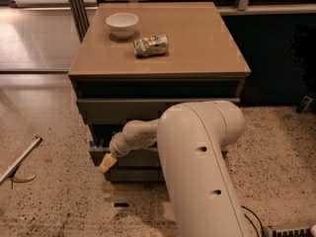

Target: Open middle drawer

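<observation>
The middle drawer (pixel 133 158) is the dark grey-brown front partly showing under the arm, below the lighter top front (pixel 123 110) of the cabinet. It stands out a little from the cabinet, with a dark gap above it. My gripper (pixel 107 163) with its yellowish tip sits at the drawer's left end, against the front's left edge. My big white arm (pixel 197 172) covers the right part of the drawer fronts.
On the tan cabinet top (pixel 197 48) stand a white bowl (pixel 122 22) and a can on its side. A thin rod (pixel 19 159) and a yellow scrap (pixel 22 178) lie on the speckled floor at left. A dark wall is at right.
</observation>
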Robot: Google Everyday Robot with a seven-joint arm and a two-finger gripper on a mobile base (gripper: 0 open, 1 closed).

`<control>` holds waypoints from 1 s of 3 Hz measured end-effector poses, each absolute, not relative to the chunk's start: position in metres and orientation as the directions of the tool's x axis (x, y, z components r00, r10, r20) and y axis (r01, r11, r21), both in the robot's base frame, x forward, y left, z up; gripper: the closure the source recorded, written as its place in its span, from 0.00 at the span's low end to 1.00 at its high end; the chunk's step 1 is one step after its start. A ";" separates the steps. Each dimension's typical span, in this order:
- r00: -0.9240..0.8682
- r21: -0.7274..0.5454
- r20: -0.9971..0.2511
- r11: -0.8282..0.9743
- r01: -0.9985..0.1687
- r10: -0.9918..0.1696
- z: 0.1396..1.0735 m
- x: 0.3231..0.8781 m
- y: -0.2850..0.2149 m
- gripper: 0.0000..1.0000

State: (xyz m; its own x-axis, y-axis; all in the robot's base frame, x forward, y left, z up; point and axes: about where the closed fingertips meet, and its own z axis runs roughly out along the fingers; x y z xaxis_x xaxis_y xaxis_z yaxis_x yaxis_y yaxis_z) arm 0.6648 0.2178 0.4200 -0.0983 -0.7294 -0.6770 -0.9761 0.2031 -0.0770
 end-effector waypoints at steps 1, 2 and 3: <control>-0.098 -0.077 -0.677 0.203 -0.976 -0.730 0.420 0.665 0.218 0.00; -0.091 -0.059 -0.648 0.168 -0.984 -0.756 0.419 0.649 0.220 0.00; -0.095 -0.042 -0.614 0.152 -0.987 -0.783 0.417 0.628 0.217 0.00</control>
